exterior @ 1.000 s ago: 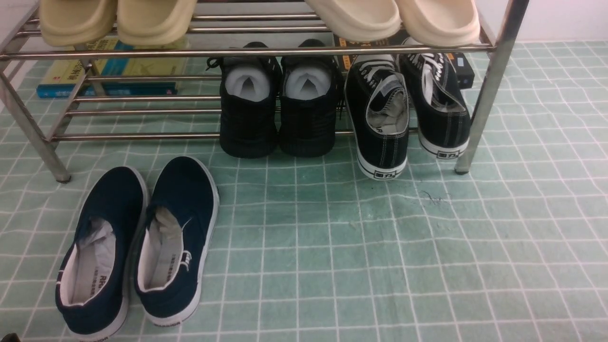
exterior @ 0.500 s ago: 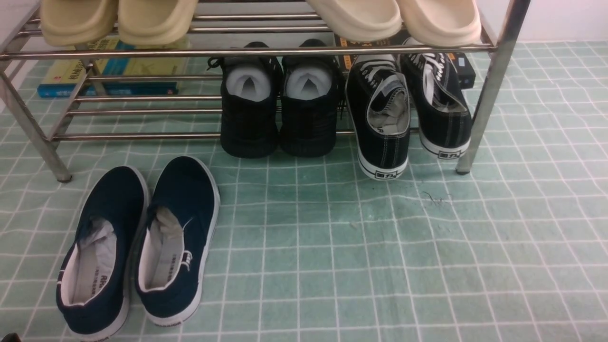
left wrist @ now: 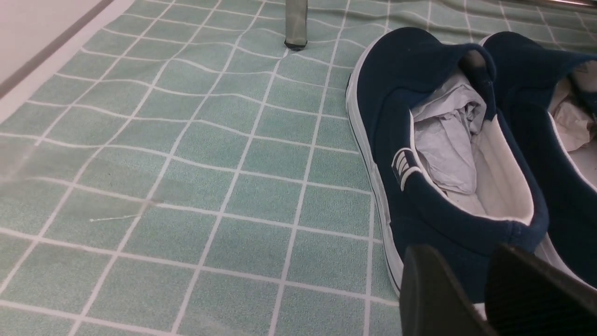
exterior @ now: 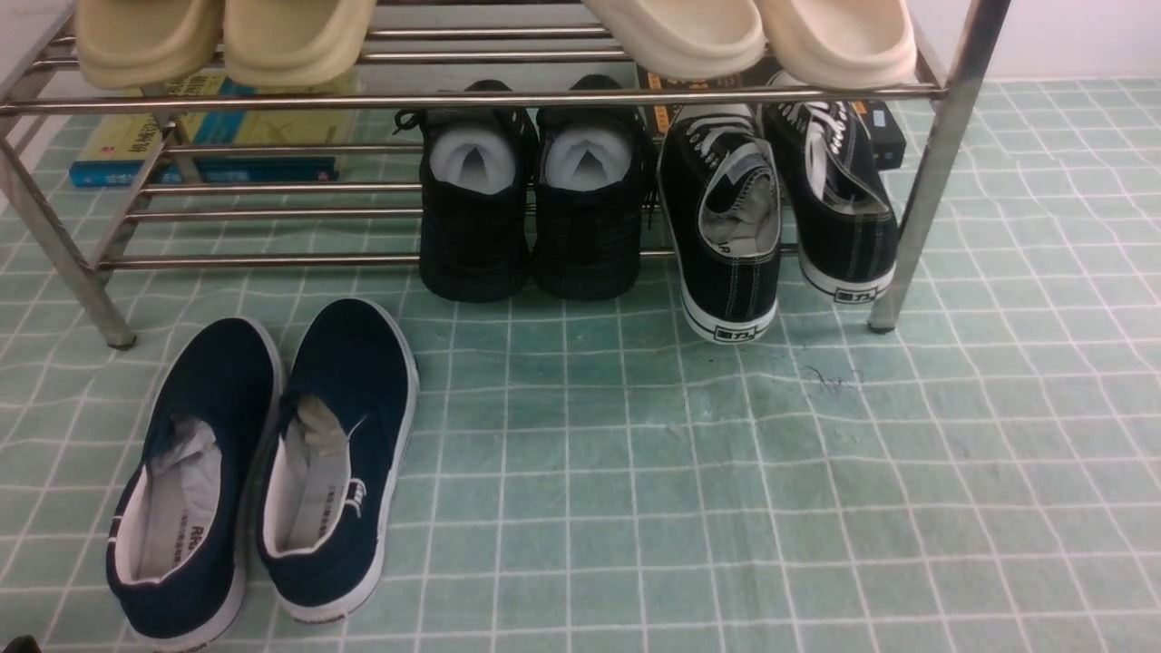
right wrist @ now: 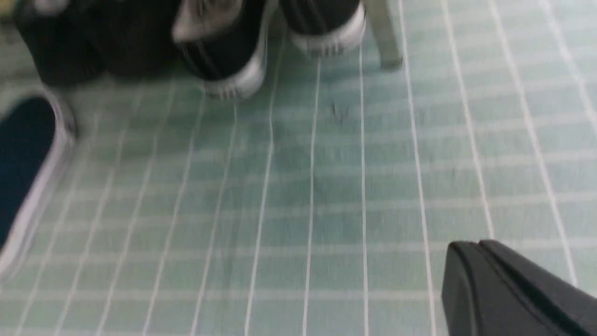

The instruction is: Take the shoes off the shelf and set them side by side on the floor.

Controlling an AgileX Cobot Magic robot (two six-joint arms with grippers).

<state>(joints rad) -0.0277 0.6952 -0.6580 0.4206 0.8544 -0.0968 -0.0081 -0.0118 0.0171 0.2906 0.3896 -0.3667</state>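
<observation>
The black canvas sneakers [exterior: 730, 272] are on the lower tier of the shelf [exterior: 453, 98], at its right end, just beside the right front leg. Their heels point to the camera and stick out over the front bar, while the white laces and toe caps go under the upper tier. The two sneakers stand side by side. The left one reaches further forward and its heel hangs lower, close to the floor [exterior: 635, 472].

Directly to their left, on the same tier, stand the all-black shoes [exterior: 473, 245], stuffed with white paper. Behind the sneakers a dark box [exterior: 884, 131] is partly visible. Further left, behind the bars, lie some books [exterior: 209, 150]. On the upper tier are beige slippers [exterior: 145, 41] at the left and cream slippers [exterior: 680, 36] at the right.

On the floor in front of the shelf's left part lie the navy slip-ons [exterior: 336, 453], side by side, with their heels to the camera.

Neither arm shows in the front view. In the left wrist view the left gripper [left wrist: 466, 254] is just beside the heel of one slip-on, and its two black fingers stand apart with a narrow gap. The right wrist view is blurred, but the fingers of the right gripper [right wrist: 466, 247] look pressed together. This gripper hangs over bare floor, well apart from the sneakers.
</observation>
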